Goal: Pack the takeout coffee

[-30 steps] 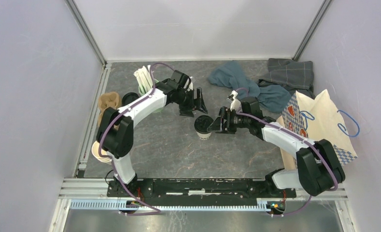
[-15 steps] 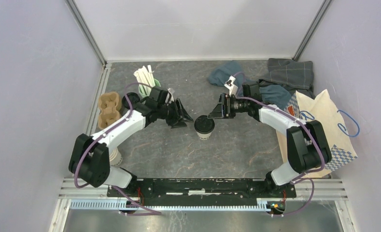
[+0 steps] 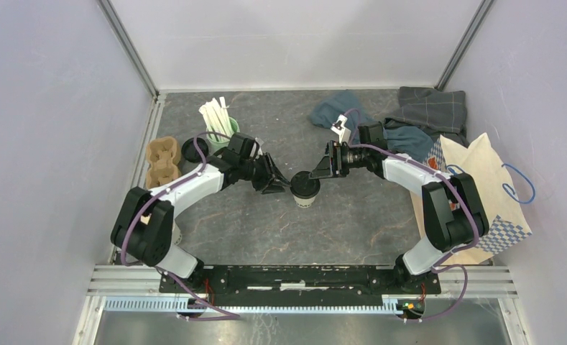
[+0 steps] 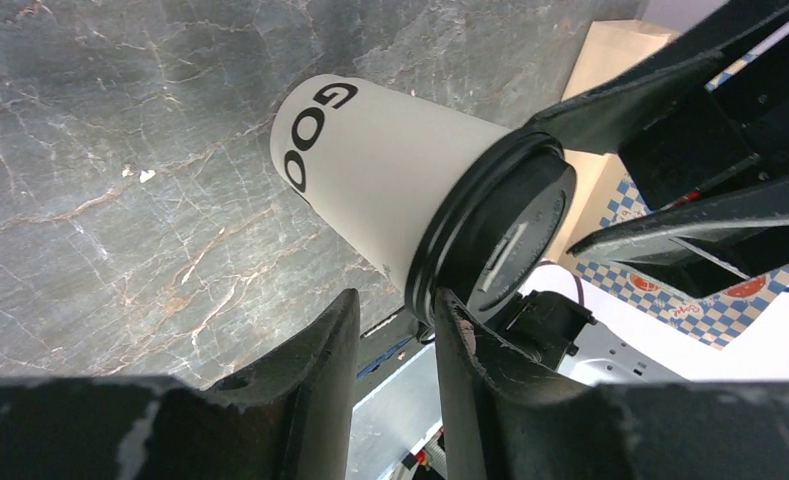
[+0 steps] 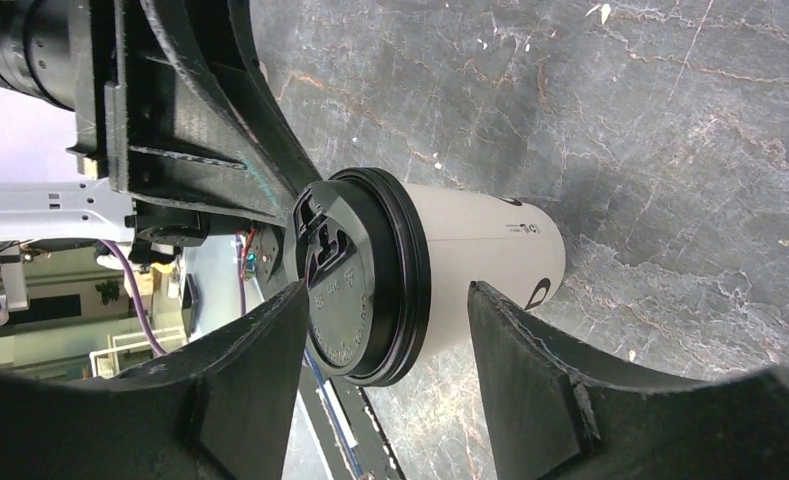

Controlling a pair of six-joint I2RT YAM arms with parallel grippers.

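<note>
Arms are bending inward from both sides in the overhead view, meeting at the takeout coffee [image 3: 305, 188], which is standing upright near the middle of the grey table [image 3: 251, 223]. The left gripper [image 3: 279, 183] is pointing at its left side, just beside it. The right gripper [image 3: 322, 169] is hanging just off its far right edge. A paper bag [image 3: 474, 180] is sitting by the right wall, well apart.

From the left wrist, the takeout coffee [image 4: 390, 200] is filling the centre, its black lid [image 4: 510, 240] sitting right at the fingertips. The left gripper [image 4: 395, 310] is showing a narrow gap with nothing in it. Whether a finger is touching the lid's rim cannot be told.

From the right wrist, the right gripper [image 5: 388, 292] is standing spread wide, its fingers flanking the takeout coffee [image 5: 470, 260]. A gap is showing beside one finger, so it is not pinching anything.
</note>
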